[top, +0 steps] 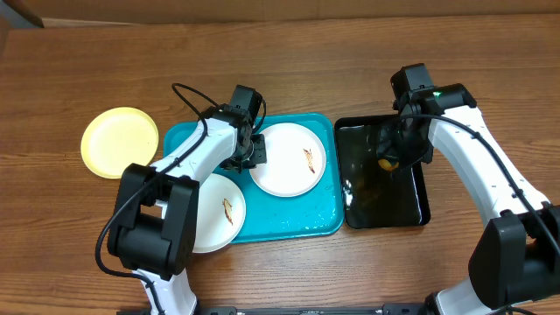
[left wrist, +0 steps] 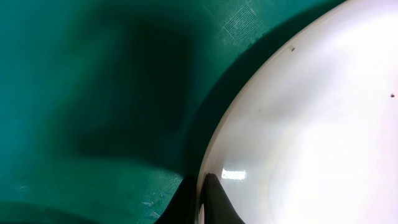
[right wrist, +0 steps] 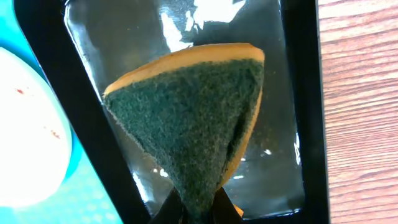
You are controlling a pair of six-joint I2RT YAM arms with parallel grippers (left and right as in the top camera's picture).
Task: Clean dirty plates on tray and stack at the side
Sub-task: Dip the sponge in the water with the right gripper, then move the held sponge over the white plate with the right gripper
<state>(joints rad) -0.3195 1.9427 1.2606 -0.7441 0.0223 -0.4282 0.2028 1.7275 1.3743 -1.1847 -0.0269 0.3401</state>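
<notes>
Overhead view: the turquoise tray (top: 302, 223) sits at the centre of the wooden surface (top: 79, 236). One white plate (top: 287, 159) with a brown smear lies in the tray's 1 o'clock area. A second white plate (top: 219, 213), also smeared, lies over the tray's 7 o'clock corner. Its edge reaches past the tray rim, and the left arm covers part of it. A yellow plate (top: 120, 142) rests on the surface at 9 o'clock from the tray, apart from it. A black tray (top: 385, 206) with a wet sheen stands just beside the turquoise tray at 3 o'clock. The left gripper (top: 254, 156) is at the 9 o'clock edge of the first white plate. The right gripper (top: 389, 159) hangs over the black tray with a sponge (top: 383, 164) in it.

Left wrist view: the left gripper (left wrist: 200, 196) enters at 6 o'clock. Its two dark fingers are closed on the rim of the white plate (left wrist: 311, 124), one on each side. The plate casts a shadow on the tray floor (left wrist: 93, 93), so this edge appears lifted.

Right wrist view: the right gripper (right wrist: 198, 208), at 6 o'clock, pinches one corner of the sponge (right wrist: 193, 118). The green scouring face is toward the camera and a yellow layer shows along the sponge's top edge. The black tray (right wrist: 298, 124) lies below it, with water glinting on its floor. The turquoise tray (right wrist: 81, 199) and a white plate (right wrist: 25, 124) with reddish specks appear at 8 o'clock. The wooden surface (right wrist: 360, 93) shows at 3 o'clock.
</notes>
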